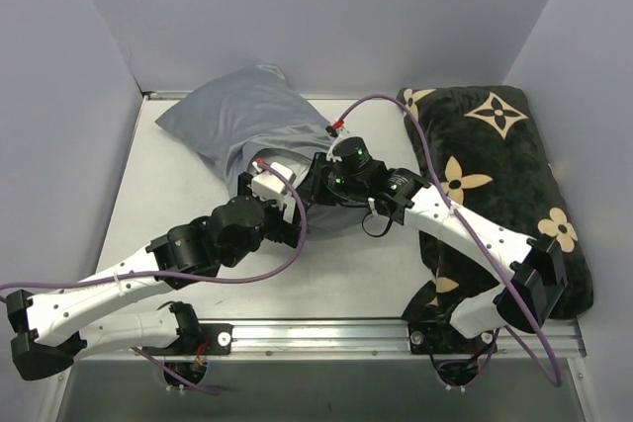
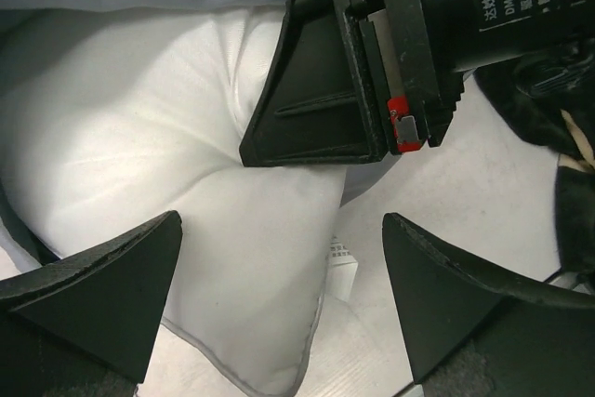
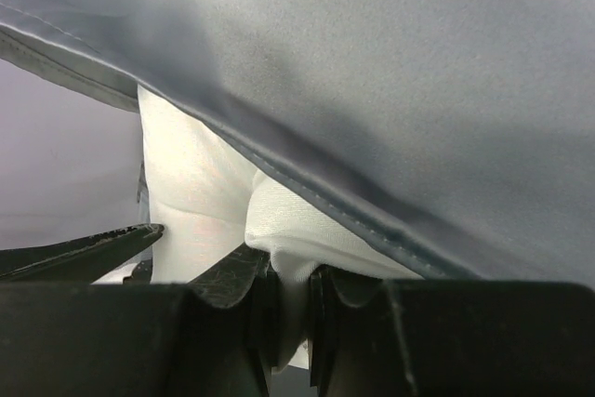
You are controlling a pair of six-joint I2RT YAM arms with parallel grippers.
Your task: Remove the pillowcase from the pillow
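The grey pillowcase (image 1: 242, 116) lies at the back of the table with its open end toward the arms. The white pillow (image 2: 139, 137) bulges out of that opening. My right gripper (image 3: 293, 309) is shut on a fold of the white pillow (image 3: 279, 220), just under the pillowcase hem (image 3: 372, 230); its finger (image 2: 316, 109) shows in the left wrist view. My left gripper (image 2: 281, 220) stands wide open over the pillow's exposed corner, holding nothing. In the top view both grippers, left (image 1: 280, 181) and right (image 1: 321, 180), meet at the opening.
A black plush cushion (image 1: 504, 175) with tan flower motifs fills the right side of the table. Grey walls close off the back and both sides. A small white label (image 2: 342, 269) sticks out at the pillow's edge. Purple cables loop over both arms.
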